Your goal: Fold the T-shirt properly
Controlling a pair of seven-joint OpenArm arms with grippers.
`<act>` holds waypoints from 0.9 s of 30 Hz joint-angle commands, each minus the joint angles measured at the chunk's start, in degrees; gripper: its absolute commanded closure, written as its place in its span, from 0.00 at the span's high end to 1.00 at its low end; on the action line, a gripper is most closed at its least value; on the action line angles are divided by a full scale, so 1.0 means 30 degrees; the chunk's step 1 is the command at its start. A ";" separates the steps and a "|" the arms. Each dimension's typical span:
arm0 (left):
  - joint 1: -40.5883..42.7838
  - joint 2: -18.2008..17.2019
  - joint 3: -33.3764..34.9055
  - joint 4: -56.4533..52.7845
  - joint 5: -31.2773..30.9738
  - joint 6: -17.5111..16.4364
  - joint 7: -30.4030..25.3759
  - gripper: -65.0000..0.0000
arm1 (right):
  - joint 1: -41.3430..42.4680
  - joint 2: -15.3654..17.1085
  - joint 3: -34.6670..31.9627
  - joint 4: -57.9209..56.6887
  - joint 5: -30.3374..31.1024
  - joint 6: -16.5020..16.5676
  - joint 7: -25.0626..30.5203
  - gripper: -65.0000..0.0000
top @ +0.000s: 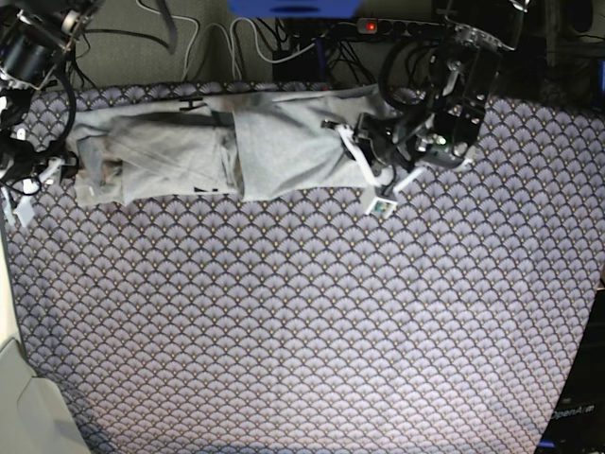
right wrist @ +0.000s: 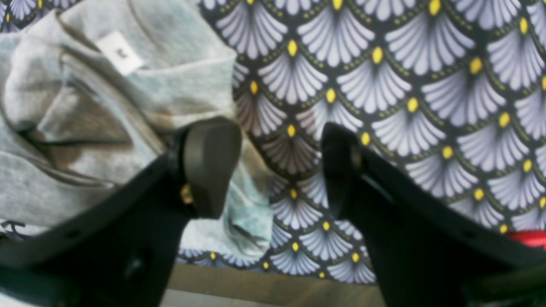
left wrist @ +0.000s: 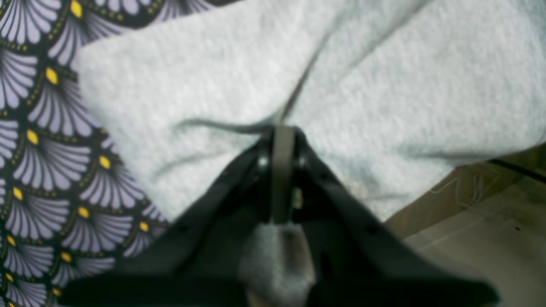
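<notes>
Your left fingers [left wrist: 282, 140] pinched the T-shirt [left wrist: 384, 85] hem mid-fold, right fingers [right wrist: 279, 166] spread beside its collar; next, carry that hem across.

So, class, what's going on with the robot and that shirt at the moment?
A two-armed robot is folding a grey T-shirt on a fan-patterned tablecloth. The shirt lies as a long folded band along the far edge. The left hand is shut on a pinch of fabric at one end. The right hand is open at the other end, by the collar label, holding nothing.
</notes>
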 commanded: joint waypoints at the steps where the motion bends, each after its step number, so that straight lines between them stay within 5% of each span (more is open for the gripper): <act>1: -0.0193 -0.0071 -0.0052 0.0308 -0.0030 0.0062 0.0124 0.00 | 0.0335 0.0431 0.0124 0.0302 0.0197 0.0114 0.0121 0.55; 10: -0.0222 -0.0013 -0.0052 0.0308 -0.0001 0.0062 0.0124 0.00 | -0.0486 0.0460 0.0124 0.3261 0.2776 0.0114 -0.0553 0.55; 27: -0.0134 -0.0013 -0.0052 0.0308 -0.0001 0.0062 0.0124 0.00 | -0.1189 -0.0097 0.0944 0.2558 0.2893 0.0114 -0.1110 0.55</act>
